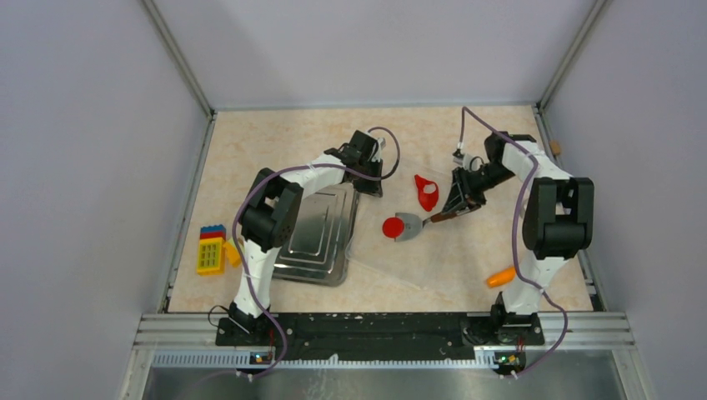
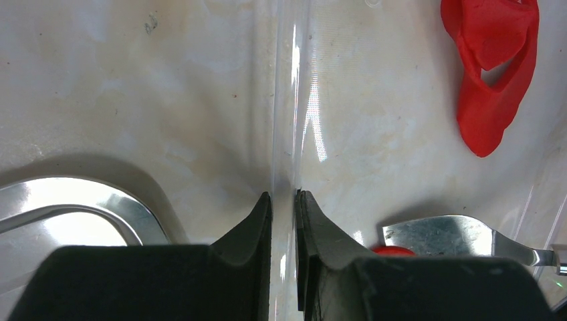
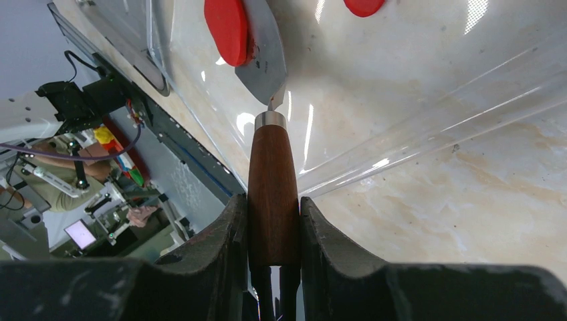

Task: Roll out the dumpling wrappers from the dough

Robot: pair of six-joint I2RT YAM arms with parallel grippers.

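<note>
Two grippers, both closed on something. On the left: left gripper (image 2: 284,197), clamps a raised fold of the clear plastic sheet (image 2: 374,100) between nearly touching fingers, just beyond the rim of the metal tray (image 2: 100,200). On the right: right gripper (image 3: 273,200), grips the brown wooden handle of the spatula (image 3: 271,154) and points its steel blade toward the tray. As for the dumpling wrapper (image 1: 392,227): lies as a neat round red disc on the sheet, touches the blade's far edge and seems to overlap it slightly in the right wrist view. As for the dough (image 2: 491,30): sits as an irregular red strip with a hole through it, on the same sheet, behind the blade and apart from the disc, between the two grippers in the top view. Elsewhere on the counter (image 1: 275,142): orange carrot (image 1: 501,277) near the right arm's base, yellow toy block stack (image 1: 210,250) at the left edge, beside the tray
</note>
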